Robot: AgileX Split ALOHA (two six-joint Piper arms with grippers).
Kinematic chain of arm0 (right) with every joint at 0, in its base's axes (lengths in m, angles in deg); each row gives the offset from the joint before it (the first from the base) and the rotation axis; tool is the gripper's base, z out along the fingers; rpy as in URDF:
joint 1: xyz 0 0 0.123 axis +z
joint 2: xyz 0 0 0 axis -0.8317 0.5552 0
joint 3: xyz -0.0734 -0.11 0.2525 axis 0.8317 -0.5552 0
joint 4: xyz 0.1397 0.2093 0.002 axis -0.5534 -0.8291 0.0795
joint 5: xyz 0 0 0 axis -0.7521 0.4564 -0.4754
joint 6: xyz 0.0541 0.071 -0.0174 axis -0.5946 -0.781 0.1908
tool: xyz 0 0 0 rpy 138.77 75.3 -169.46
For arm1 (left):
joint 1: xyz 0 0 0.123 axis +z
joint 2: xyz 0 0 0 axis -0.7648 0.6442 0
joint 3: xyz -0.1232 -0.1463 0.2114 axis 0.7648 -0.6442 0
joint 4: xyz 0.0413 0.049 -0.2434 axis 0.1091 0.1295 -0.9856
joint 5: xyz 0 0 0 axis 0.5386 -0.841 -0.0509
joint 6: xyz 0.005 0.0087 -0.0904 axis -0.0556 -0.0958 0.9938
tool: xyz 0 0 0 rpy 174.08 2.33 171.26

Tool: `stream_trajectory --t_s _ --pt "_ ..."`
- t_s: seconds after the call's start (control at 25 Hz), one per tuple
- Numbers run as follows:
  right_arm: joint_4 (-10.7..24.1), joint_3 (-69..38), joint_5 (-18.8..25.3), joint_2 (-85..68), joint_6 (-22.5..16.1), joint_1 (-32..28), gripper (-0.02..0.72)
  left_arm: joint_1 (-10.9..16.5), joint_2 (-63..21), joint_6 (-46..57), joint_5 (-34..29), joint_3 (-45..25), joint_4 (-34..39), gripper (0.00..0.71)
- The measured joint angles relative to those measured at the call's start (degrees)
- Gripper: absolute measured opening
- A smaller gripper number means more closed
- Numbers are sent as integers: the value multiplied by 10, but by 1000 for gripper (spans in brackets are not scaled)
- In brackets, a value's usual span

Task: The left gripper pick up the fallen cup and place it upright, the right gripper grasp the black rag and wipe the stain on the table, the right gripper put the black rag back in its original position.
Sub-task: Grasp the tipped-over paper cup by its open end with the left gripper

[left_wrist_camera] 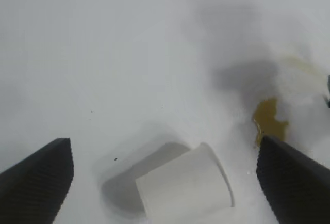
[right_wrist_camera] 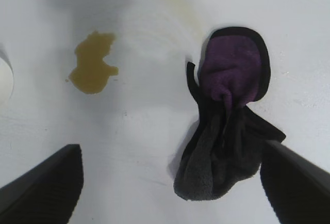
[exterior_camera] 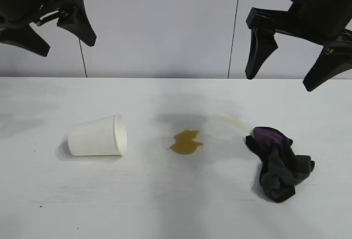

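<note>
- The cup (exterior_camera: 97, 136) lies on its side on the white bench (exterior_camera: 176, 206), on the left part. Its open end faces the stain.
- The stain (exterior_camera: 186, 142) is a small yellow-brown puddle in the middle of the bench, between the cup and the black rag. A thin faint trail curves away from it toward the rag.
- The black rag (exterior_camera: 280, 163) sits in a soft heap on the right part of the bench. Its purple patch is at the end nearest the stain.
- The left gripper (exterior_camera: 52, 27) hangs high in the air above the cup. Its two fingers are spread wide apart and hold nothing. In its wrist view the cup (left_wrist_camera: 185, 189) shows between the two fingers (left_wrist_camera: 36, 182), down on the bench.
- The right gripper (exterior_camera: 286, 74) hangs high above the rag. Its fingers are spread wide too, and it holds nothing. In its wrist view the rag (right_wrist_camera: 229, 115) and the stain (right_wrist_camera: 93, 69) lie below it.
</note>
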Motion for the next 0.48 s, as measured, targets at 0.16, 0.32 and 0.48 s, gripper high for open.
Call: stream_trajectory --t_s 0.16,0.32,0.48 --pt "0 0 0 0 0 0 641 -41 11 -166 -84 13 45 695" --pt "0 0 0 0 2 0 641 -83 20 -202 -43 15 89 695" --pt "0 0 0 0 2 0 641 -113 46 -205 -7 16 135 695"
